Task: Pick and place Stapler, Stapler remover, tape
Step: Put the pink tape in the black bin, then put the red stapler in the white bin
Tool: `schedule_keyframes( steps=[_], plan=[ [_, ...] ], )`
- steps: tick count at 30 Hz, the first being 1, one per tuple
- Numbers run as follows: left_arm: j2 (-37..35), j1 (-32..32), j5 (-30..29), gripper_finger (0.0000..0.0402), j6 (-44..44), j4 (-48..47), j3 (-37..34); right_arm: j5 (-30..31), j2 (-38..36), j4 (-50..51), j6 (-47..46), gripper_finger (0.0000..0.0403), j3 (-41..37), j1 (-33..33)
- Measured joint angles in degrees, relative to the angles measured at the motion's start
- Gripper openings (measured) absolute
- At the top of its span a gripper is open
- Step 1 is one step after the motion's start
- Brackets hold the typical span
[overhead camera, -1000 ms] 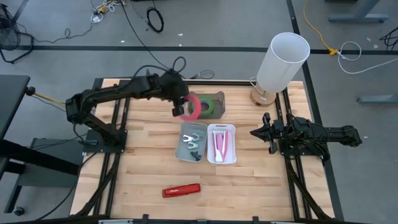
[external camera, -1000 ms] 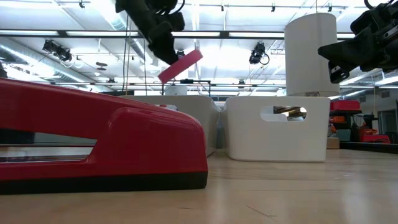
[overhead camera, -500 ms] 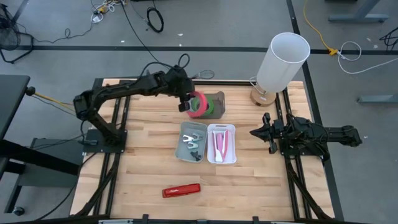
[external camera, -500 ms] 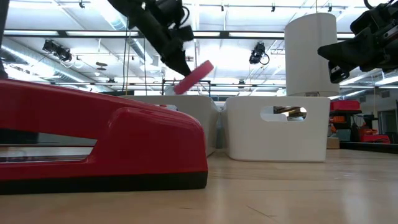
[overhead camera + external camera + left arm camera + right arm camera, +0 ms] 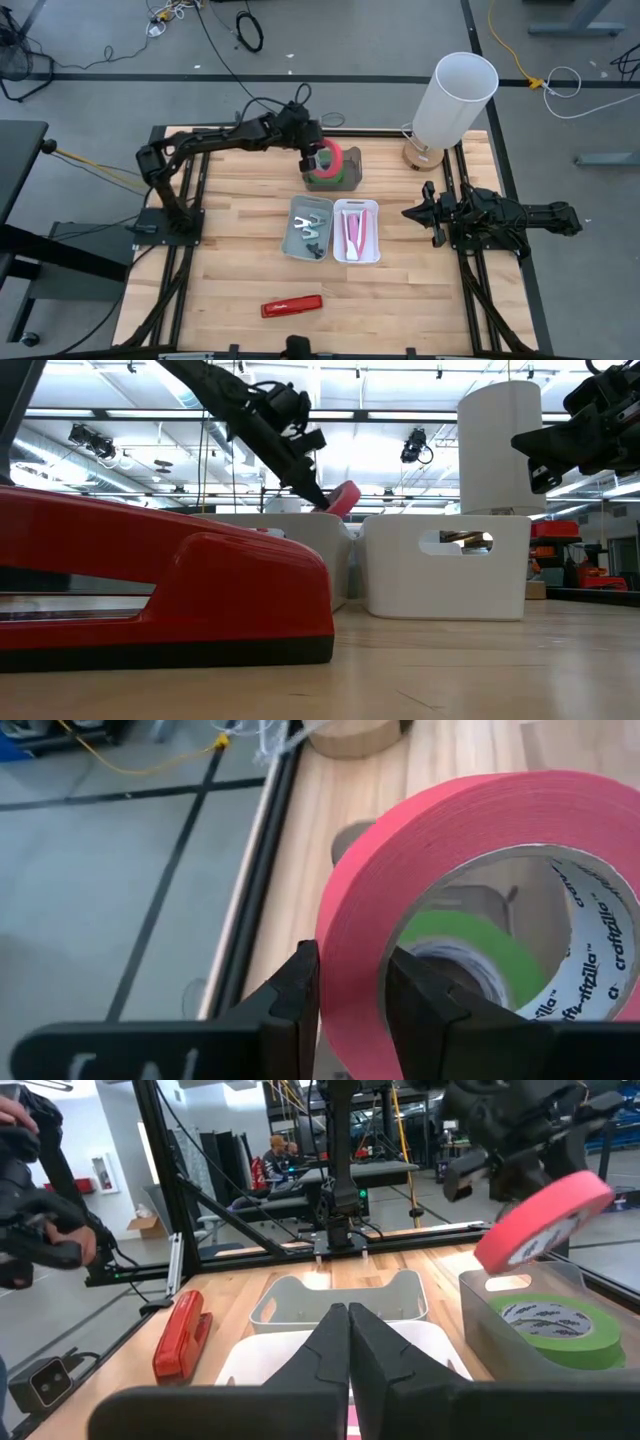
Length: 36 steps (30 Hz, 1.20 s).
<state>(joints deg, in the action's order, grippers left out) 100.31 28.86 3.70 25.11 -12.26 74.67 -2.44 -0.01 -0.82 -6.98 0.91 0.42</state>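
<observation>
Left claw (image 5: 318,158): it is over the far middle of the worktop (image 5: 230,270), above the grey bin (image 5: 346,172). Its two fingers (image 5: 300,995) pinch the wall of the pink tape roll (image 5: 330,160), one finger outside the roll and one inside the hole.
Pink tape roll: it hangs tilted in the air just above the grey bin, held by the left claw. In the low view the pink tape roll (image 5: 343,497) shows just over the rim of the bins.
Grey bin: it stands near the far edge of the worktop, at the middle. A green tape roll (image 5: 548,1323) lies flat inside it.
Right claw (image 5: 412,213): it waits over the right side of the worktop, near the right edge, with the fingers pressed together and nothing between them.
Stapler (image 5: 292,305): red, it lies flat near the front edge of the worktop, a little left of the middle, well apart from both claws.
Left white bin (image 5: 309,229): it stands in the middle of the worktop and holds the staple removers (image 5: 310,225).
Right white bin (image 5: 356,231): it touches the left white bin on its right side and holds a pink and white thing that I cannot identify.
White cylinder (image 5: 455,98): it stands on a round wooden base at the far right corner of the worktop.
</observation>
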Motion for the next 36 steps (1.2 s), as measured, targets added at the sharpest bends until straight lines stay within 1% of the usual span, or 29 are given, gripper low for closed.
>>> schedule_keyframes(
  steps=[6, 11, 21, 23, 25, 27, 29, 36],
  plan=[
    [3.05, 0.19, 0.1, 0.0098, 0.18, -0.55, 0.0, 0.02, 0.0, 0.01, 0.0, 0.0004, 0.0, 0.01],
    [4.63, 0.28, -1.4, 0.0098, 0.23, -0.52, 0.0, 0.02, 0.0, -0.02, 0.0, 0.0004, 0.01, 0.0],
    [5.3, 0.28, -1.48, 0.0099, 0.21, -1.24, 0.0, 0.02, 0.0, 0.0, 0.0, 0.0004, 0.02, -0.02],
    [5.3, 0.28, -0.86, 0.0099, 0.29, -1.24, 0.0, 0.02, 0.0, 0.01, 0.0, 0.0004, 0.0, -0.02],
    [5.3, 0.33, 1.44, 0.0101, 1.29, -1.35, 0.0, 0.02, 0.0, -0.02, 0.0, 0.0004, 0.0, 0.01],
    [5.3, 0.27, 3.75, 0.0109, 2.82, -1.31, 0.0, 0.02, 0.0, -0.01, 0.0, 0.0004, 0.0, -0.01],
    [5.3, 0.17, 4.23, 0.012, 3.91, -1.35, 0.0, 0.02, 0.0, -0.02, 0.0, 0.0004, 0.01, 0.0],
    [5.27, 0.17, 1.85, 0.0174, 4.12, -1.3, 0.0, 0.02, 0.0, -0.02, 0.0, 0.0004, 0.0, 0.0]
  ],
)
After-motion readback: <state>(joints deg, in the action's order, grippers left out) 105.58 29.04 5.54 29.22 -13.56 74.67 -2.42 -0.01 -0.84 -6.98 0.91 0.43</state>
